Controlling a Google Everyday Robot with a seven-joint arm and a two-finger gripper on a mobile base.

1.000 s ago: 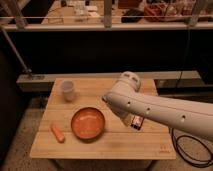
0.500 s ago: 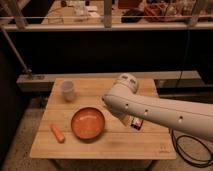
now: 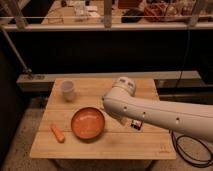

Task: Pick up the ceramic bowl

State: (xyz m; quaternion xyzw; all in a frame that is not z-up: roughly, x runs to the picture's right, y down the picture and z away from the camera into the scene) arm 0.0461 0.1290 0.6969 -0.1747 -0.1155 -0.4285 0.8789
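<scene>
**Pincer wide, next to the bowl**

The pincer [image 3: 134,123] shows only as a pale piece under the white arm [image 3: 160,112], above the counter [image 3: 125,145]. It stands wide and holds nothing. Just to its left, the orange ceramic bowl [image 3: 88,123] sits upright on the counter, near the front edge. A small orange carrot-like piece [image 3: 57,133] lies left of the bowl, not touching it. A white cup [image 3: 68,90] stands further back, near the left corner.

The wide, round orange ceramic bowl [image 3: 88,123] sits on the pale wooden counter [image 3: 145,145], toward its front edge. Behind and left of the bowl stands a small white cup [image 3: 68,90]. Left of the bowl and slightly forward lies a small orange carrot-like piece [image 3: 58,133]. The gripper [image 3: 121,118], tucked under the white robot arm [image 3: 160,112], is just right of the bowl.
</scene>
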